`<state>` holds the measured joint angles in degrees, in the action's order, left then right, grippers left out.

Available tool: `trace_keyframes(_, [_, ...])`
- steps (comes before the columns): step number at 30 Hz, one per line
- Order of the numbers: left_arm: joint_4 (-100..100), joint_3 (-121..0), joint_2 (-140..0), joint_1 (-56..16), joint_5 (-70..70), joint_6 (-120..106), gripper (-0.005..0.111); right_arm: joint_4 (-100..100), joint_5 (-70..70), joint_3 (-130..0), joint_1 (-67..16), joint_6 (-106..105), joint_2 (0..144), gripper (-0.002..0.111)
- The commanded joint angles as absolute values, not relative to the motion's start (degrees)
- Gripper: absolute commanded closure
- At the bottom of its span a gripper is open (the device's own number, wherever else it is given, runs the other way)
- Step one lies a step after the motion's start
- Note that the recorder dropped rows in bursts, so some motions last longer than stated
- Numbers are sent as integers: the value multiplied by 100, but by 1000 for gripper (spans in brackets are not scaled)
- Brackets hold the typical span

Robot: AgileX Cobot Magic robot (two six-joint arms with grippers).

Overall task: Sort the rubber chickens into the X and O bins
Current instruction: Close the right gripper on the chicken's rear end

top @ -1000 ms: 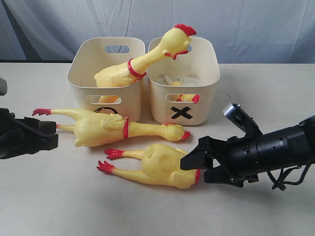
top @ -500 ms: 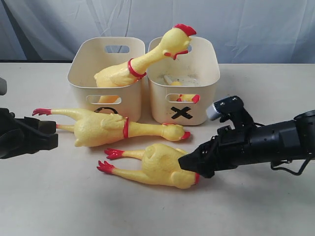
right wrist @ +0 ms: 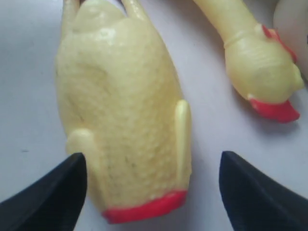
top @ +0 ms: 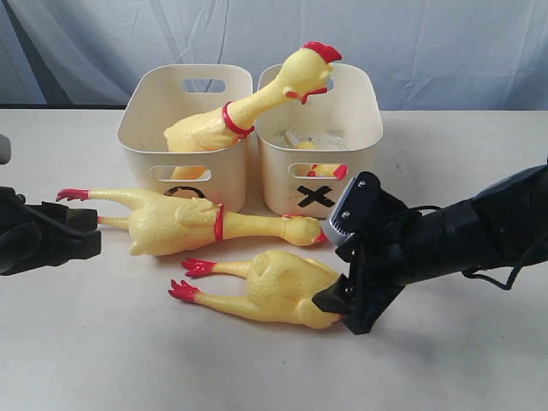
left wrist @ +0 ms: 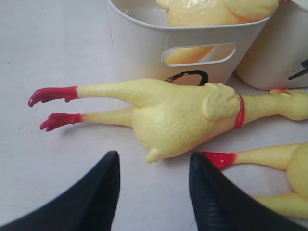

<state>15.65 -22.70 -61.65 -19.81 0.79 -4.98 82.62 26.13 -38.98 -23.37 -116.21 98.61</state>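
Note:
A headless yellow chicken body [top: 274, 289] lies on the table in front, red feet to the left. My right gripper [top: 336, 301] is open at its red neck end [right wrist: 144, 208], one finger [right wrist: 53, 192] touching its side, the other apart. A whole chicken [top: 193, 223] lies behind it, head [right wrist: 262, 72] pointing right. Another whole chicken [top: 248, 107] leans out of the O bin [top: 184, 137], its head over the X bin [top: 318, 145]. A loose head [top: 327, 170] shows through the X bin's handle slot. My left gripper [left wrist: 151, 163] is open just short of the lying whole chicken [left wrist: 178, 113].
The two bins stand side by side at the back middle of the pale table [top: 111, 360]. A grey-blue cloth backdrop [top: 445, 43] hangs behind. Bare table lies to the front and on both sides.
My right arm has swung round and lowered, bringing its open fingers about the headless body's neck end. The left arm and the chickens have not moved.

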Motion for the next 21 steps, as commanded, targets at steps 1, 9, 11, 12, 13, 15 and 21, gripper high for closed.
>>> trace_keyframes(1, [1622,-2298,-6199,-1957,0,-488,62,7951,2449,-3929,-2343,-11355,9992,41])
trace_keyframes(9, [1622,-2298,-6199,-1957,0,-488,62,7714,2402,-4012,-2343,-11307,10093,73])
trace_keyframes(11, [1622,-2298,-6199,-1957,0,-488,62,7655,2425,-4064,-2343,-11212,10115,73])
trace_keyframes(12, [1622,-2298,-6199,-1957,0,-488,62,7610,2485,-4103,-2343,-11212,10140,73])
trace_keyframes(13, [1622,-2298,-6199,-1957,0,-488,62,7603,2497,-4132,-2343,-11212,10143,73])
trace_keyframes(15, [1622,-2298,-6199,-1957,0,-488,62,7603,2558,-4163,-2343,-11212,10154,74])
trace_keyframes(21, [1622,-2298,-6199,-1957,0,-488,62,7350,2962,-4201,-2343,-10797,10154,109])
